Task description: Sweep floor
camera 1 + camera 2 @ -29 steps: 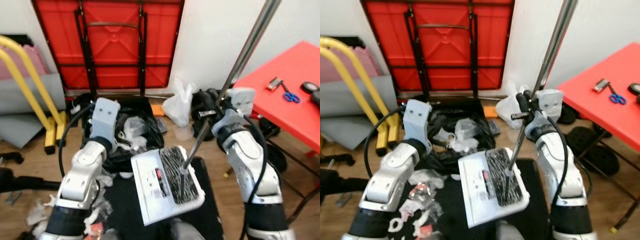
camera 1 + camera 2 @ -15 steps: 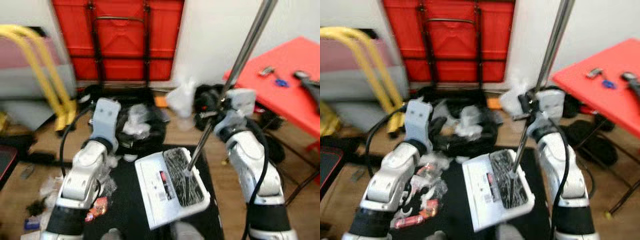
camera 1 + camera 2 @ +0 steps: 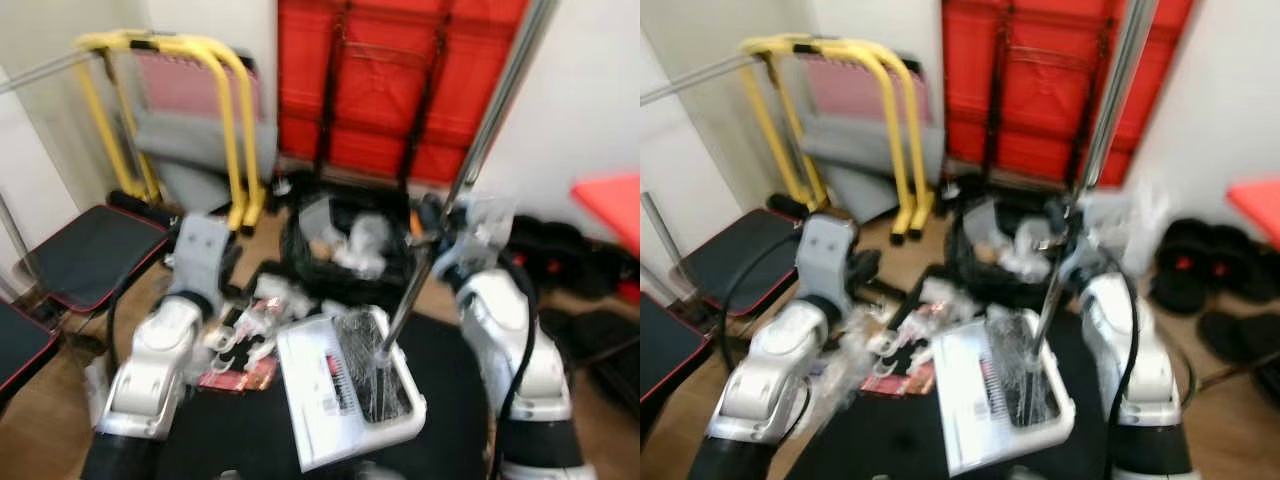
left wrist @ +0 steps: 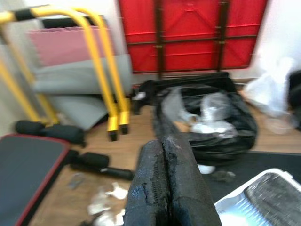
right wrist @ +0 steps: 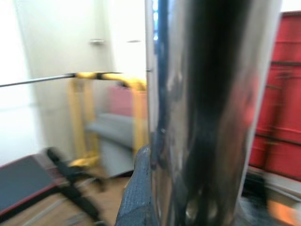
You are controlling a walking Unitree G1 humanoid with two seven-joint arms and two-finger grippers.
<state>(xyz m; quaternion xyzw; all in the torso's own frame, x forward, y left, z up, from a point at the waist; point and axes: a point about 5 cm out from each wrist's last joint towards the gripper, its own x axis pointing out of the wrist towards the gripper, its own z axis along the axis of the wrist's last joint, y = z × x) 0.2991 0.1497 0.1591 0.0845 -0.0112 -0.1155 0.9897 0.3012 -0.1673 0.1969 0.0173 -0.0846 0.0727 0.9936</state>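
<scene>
Right gripper (image 3: 440,235) clamps the long handle of the white dustpan (image 3: 345,395) at the robot's feet. Left gripper (image 4: 167,188) pressed shut, empty, raised. Litter (image 3: 250,325) on floor beside dustpan. Likely repositioning; next: lift dustpan, sweep litter.

You have two arms in glossy silver shells, built from rounded, bulging segments that narrow at the joints. The left silver arm (image 3: 155,355) ends in a pale grey, boxy wrist block (image 3: 203,252), and a thin black cable (image 3: 122,300) loops along its outer side. The right silver arm (image 3: 520,345) carries its own black cable (image 3: 514,375) curving down the forearm. Both arms join dark, near-black cuffs at the shoulder end. Your left wrist view shows the black fingers (image 4: 170,188): matte, rough-textured, scuffed, with paler worn patches.
</scene>
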